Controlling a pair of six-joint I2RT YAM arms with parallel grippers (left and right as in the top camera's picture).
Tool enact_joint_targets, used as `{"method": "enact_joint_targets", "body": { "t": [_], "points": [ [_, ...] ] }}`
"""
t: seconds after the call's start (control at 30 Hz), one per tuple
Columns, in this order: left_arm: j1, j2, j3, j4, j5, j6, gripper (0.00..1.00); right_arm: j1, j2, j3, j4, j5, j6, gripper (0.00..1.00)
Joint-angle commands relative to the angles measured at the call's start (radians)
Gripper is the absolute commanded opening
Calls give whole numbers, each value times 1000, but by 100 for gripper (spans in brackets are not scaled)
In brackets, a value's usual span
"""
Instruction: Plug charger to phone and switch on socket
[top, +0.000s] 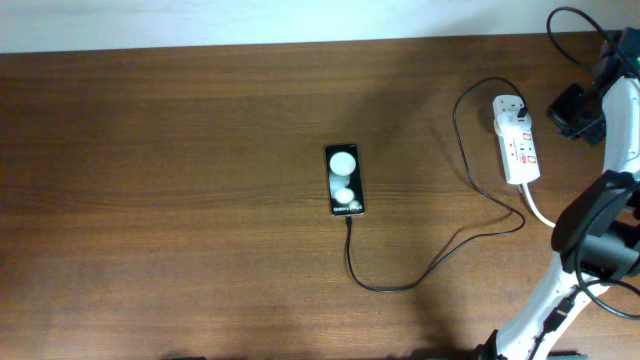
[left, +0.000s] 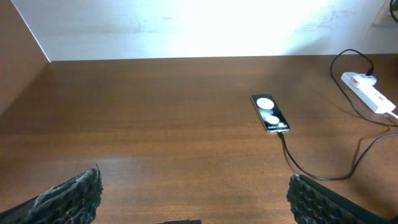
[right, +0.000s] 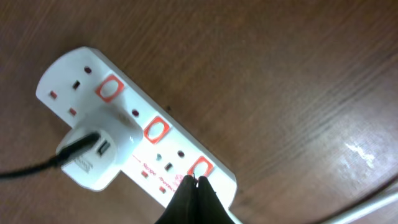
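Observation:
The phone (top: 343, 180) lies face up mid-table, two white spots on its screen; it also shows in the left wrist view (left: 269, 113). The charger cable (top: 400, 285) runs from the phone's near end in a loop to a white adapter (right: 99, 152) plugged into the socket (top: 517, 150). My right gripper (right: 193, 182) is shut, its tips in the air, clear of the red switch (right: 200, 167) at the cord end of the socket (right: 127, 99). It shows in the overhead view (top: 565, 108) beside the socket. My left gripper (left: 193, 186) is open and empty, high over bare table, far from the phone.
The socket's thick white cord (top: 540, 212) runs toward the right arm's base (top: 540, 310). Two more red switches (right: 155, 129) sit along the strip. A pale wall (left: 186, 31) borders the table's far edge. The cable (left: 311, 171) lies ahead of the left gripper.

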Motion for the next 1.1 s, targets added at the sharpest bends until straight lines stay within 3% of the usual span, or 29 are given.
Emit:
{"method": "enact_joint_targets", "body": {
  "t": [0.0,0.6,0.8,0.93,1.07],
  "points": [
    [1,-9,1,3,-15,16,99,5,31,19,24,-61,-10,4],
    [1,-9,1,5,-15,16,99,37,176,-10,111,-136,-14,4],
    [1,-9,1,4,-15,16,99,121,226,-10,125,-125,-69,4],
    [1,-9,1,4,-15,16,99,155,242,-10,94,-268,-69,4],
    [1,-9,1,2,-15,16,99,150,242,-10,92,-262,-70,4]
  ]
}}
